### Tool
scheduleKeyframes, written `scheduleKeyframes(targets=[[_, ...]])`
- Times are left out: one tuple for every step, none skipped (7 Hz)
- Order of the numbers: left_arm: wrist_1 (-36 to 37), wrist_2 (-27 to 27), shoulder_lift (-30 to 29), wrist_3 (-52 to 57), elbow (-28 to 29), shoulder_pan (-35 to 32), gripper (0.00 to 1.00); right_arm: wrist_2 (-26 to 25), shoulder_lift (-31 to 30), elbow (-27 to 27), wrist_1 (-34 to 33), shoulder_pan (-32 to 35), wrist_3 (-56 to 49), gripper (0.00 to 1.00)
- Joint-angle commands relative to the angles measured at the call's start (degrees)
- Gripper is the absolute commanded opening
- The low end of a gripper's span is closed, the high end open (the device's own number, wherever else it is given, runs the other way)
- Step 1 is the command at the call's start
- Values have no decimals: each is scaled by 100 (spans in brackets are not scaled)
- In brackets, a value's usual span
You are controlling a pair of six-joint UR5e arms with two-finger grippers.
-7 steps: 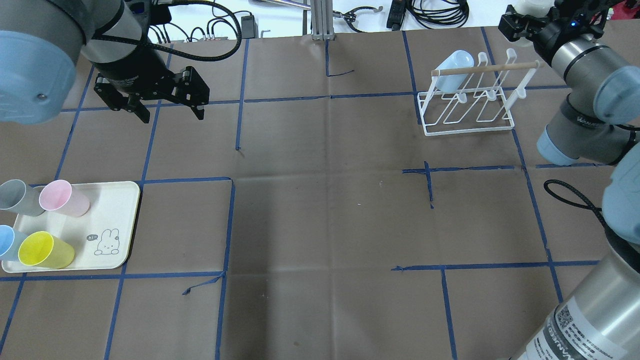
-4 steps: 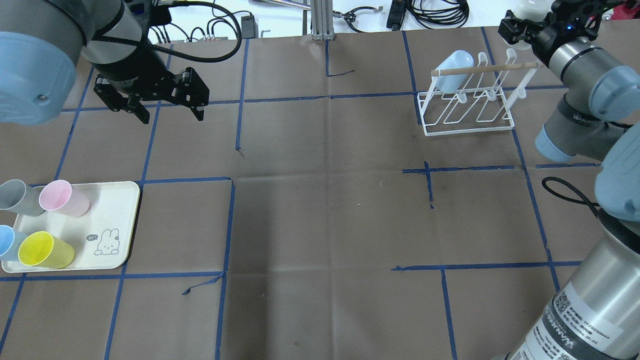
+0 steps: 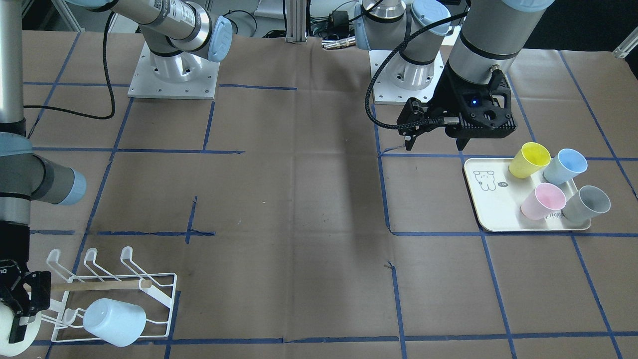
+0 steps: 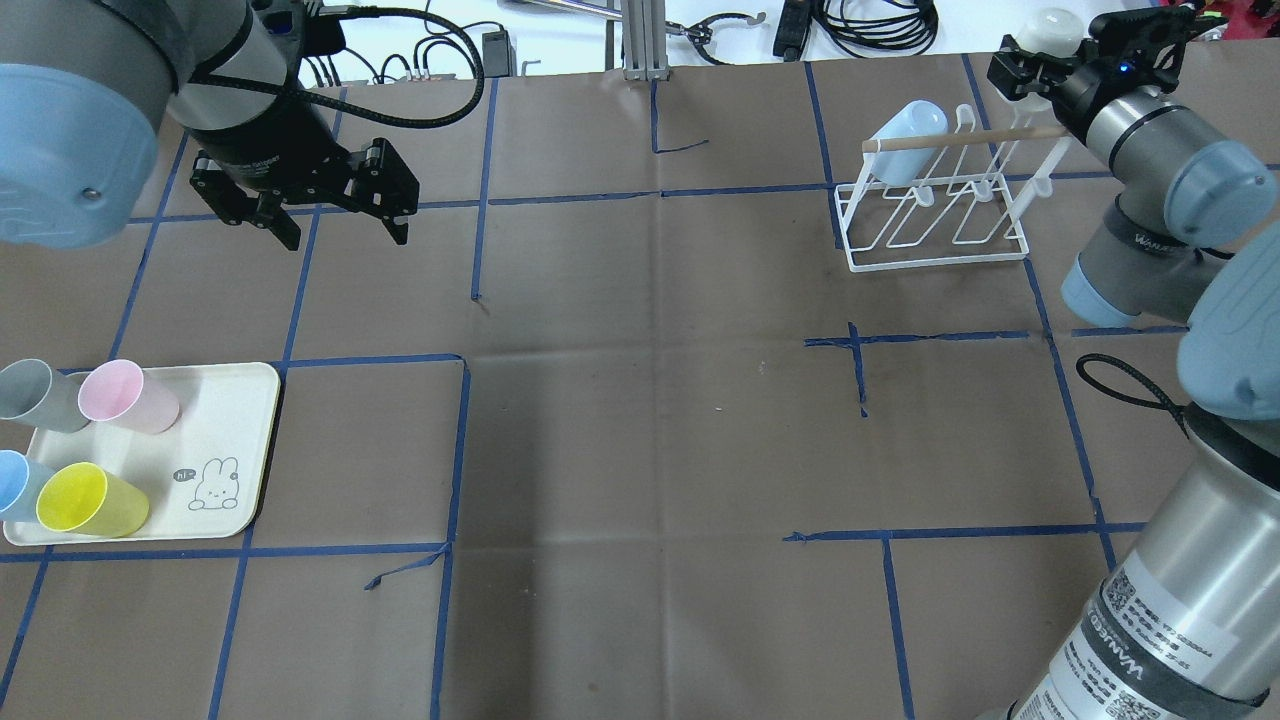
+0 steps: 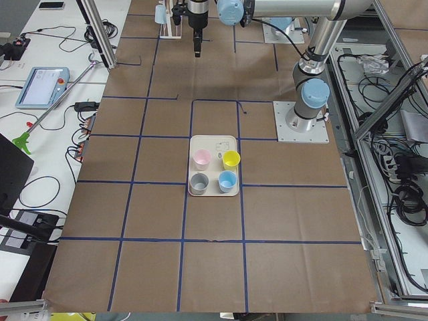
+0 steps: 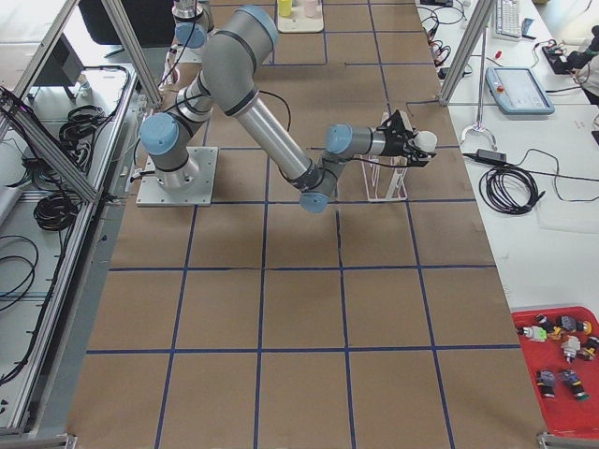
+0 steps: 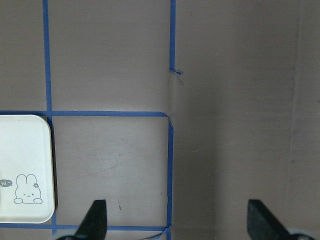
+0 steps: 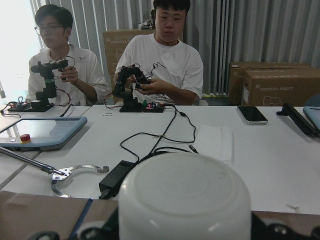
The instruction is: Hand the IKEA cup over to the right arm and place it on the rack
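Near left of desk (image 4: 640, 450): tray (image 4: 235, 440) carrying yellow cup (image 4: 90, 500), blue cup (image 4: 15, 485), pink cup (image 4: 125, 395), grey cup (image 4: 35, 395), mouths up. Farther back: left tool (image 4: 345, 235) spread wide, empty, above desk. Far right: rack (image 4: 940, 262), pale blue cup (image 4: 908, 140) hung on its end prong. Just beyond rack: right tool (image 4: 1045, 50) clamped on white cup (image 4: 1058, 25).

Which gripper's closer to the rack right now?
Right. The right gripper, holding a white cup, is just past the far right corner of the rack; the left gripper hangs open across the table, beyond the tray.
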Motion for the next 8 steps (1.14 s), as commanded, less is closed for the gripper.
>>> scheduleKeyframes(targets=[[0, -1, -1, 1, 0, 0, 100, 48, 52, 40, -16, 1, -23, 28], [0, -9, -1, 1, 0, 0, 100, 48, 52, 58, -16, 1, -32, 28], [9, -9, -1, 1, 0, 0, 100, 48, 26, 93, -7, 1, -84, 28], [0, -9, -1, 1, 0, 0, 100, 48, 17, 137, -7, -8, -93, 28], [0, -18, -1, 1, 0, 0, 100, 48, 17, 137, -7, -8, -93, 28], [9, -10, -1, 1, 0, 0, 100, 153, 26, 137, 2, -26, -102, 29], [9, -1, -1, 1, 0, 0, 100, 154, 26, 146, 2, -26, -111, 34], [9, 8, -18, 1, 0, 0, 100, 154, 26, 146, -7, -26, -102, 54]])
